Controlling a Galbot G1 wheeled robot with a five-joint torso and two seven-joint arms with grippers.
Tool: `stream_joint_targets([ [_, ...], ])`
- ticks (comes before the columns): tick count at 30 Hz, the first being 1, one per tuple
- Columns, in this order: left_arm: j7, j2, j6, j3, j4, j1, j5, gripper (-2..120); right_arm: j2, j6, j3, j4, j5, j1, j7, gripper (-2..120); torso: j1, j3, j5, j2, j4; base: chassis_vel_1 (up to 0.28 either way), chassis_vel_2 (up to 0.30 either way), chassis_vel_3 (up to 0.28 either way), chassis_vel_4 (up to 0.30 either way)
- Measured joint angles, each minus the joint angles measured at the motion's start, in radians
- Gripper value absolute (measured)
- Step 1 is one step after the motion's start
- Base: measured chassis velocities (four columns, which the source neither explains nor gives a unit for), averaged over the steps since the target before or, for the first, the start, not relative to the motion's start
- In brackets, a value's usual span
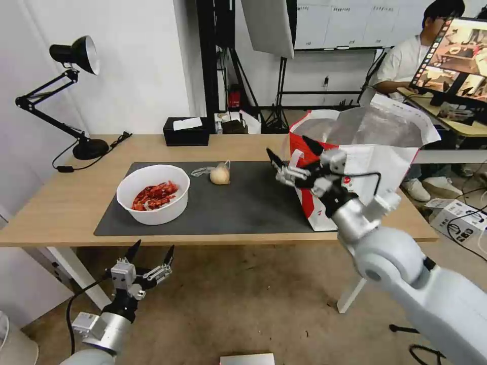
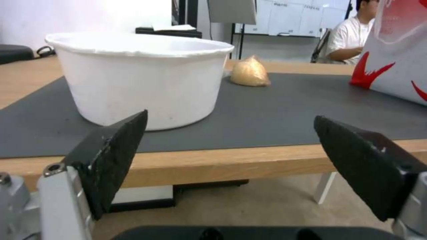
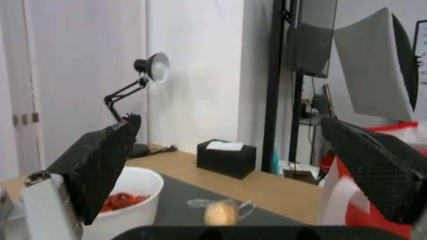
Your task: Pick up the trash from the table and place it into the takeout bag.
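Hovering wide open and empty beside the takeout bag (image 1: 355,167), the right claw (image 1: 291,157) is between picks; next it likely needs to reach the wrapped bun (image 1: 219,175). Crayfish shells are sitting in the white bowl (image 1: 153,194) on the bench (image 1: 66,203). The left claw (image 1: 152,253) is waiting open below the bench edge.

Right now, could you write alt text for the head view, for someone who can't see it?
The open right gripper hangs beside the takeout bag on the table, while the open left gripper waits below the table's front edge. On the dark mat sit a bowl of crayfish shells and a wrapped bun.
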Motion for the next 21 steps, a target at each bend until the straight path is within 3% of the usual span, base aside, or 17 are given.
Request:
stream_joint_targets([
  [6,0.004,-0.010,-0.009,-0.009,-0.006,0.019,0.011,100,0.028,0.106,0.105,-0.016,-0.115,-0.247,-0.074,100,0.000,0.000,0.0002,0.000,-0.0003,0.000,0.000,0.000,0.000],
  [14,0.021,-0.015,-0.029,-0.022,-0.004,0.047,0.023,100,0.144,0.233,0.228,-0.064,-0.291,-0.587,-0.124,100,0.000,0.000,0.0000,0.000,-0.0004,0.000,0.000,0.000,0.000],
  [21,0.021,-0.021,-0.029,-0.022,-0.003,0.060,0.049,100,0.235,0.303,0.231,-0.137,-0.384,-0.699,-0.136,100,0.000,0.000,-0.0001,0.000,-0.0003,0.000,0.000,0.000,0.000],
])
